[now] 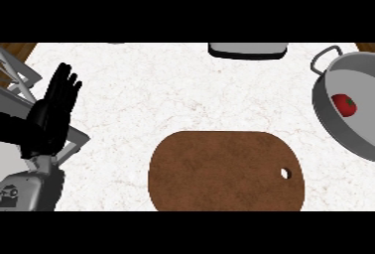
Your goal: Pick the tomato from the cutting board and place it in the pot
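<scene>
The fingers of the left hand stand straight and released, holding nothing, well to the left of the cutting board near the view's left edge; this hand is resting, fingers up. The right hand shows nowhere, so nothing can be said of it.

The tomato is no longer on the cutting board: it lies inside the pot, which stands up and to the right of the board at the view's right edge, partly cut off. The tomato rests on the pot's grey inner floor, close to the near rim, and it is the only thing visible in there. The board's brown top carries nothing, only its small hanging hole near the right side. By my reading, the placing is already done.

What could yet go wrong is slight. The pot runs out of view to the right, so how close it stands to the worktop edge cannot be told; a hand returning past its handle might nudge it. The tomato, being round, could roll within the pot if it is bumped, though the walls should contain it. A grey container above the board, at the far edge, shows no contents from here
</scene>
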Available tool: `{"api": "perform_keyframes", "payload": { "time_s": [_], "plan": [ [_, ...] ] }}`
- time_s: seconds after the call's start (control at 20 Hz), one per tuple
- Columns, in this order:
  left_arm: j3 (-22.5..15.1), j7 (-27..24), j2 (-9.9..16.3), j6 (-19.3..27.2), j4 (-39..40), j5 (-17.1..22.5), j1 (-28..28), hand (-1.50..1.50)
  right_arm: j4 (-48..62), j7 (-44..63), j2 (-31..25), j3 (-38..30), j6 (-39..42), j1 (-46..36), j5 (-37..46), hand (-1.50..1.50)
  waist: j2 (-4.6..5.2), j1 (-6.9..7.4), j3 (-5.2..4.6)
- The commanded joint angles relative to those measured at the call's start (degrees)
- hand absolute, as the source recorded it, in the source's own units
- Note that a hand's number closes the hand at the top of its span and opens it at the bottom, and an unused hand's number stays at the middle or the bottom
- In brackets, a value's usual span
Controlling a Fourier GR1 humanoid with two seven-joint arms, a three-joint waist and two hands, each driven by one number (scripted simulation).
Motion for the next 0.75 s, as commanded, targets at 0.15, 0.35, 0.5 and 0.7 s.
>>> {"api": "perform_keyframes", "payload": {
  "time_s": [0.15,0.35,0.5,0.7],
  "plan": [
    [1.3,-1.0,1.1,-0.7,0.3,0.3,0.8,0.0,0.4,-3.7,-5.8,-1.4,11.9,3.0,-1.5,-1.5,0.11,-0.21,0.13],
    [1.4,0.2,1.7,-1.8,-0.1,1.3,0.1,0.0,-0.5,-3.3,-7.1,-1.4,13.3,4.4,-1.8,-1.5,0.21,-0.15,0.26],
    [-0.9,0.3,-0.8,0.1,-1.1,-0.2,1.4,0.0,-1.4,-3.8,-7.0,-1.1,13.0,5.7,-1.7,-1.5,0.15,0.05,0.37],
    [1.0,0.8,0.8,-0.5,0.1,0.7,-1.2,0.0,-1.7,-2.9,-6.2,-1.5,12.3,5.8,-2.5,-1.5,0.49,0.02,0.39]
  ]
}}
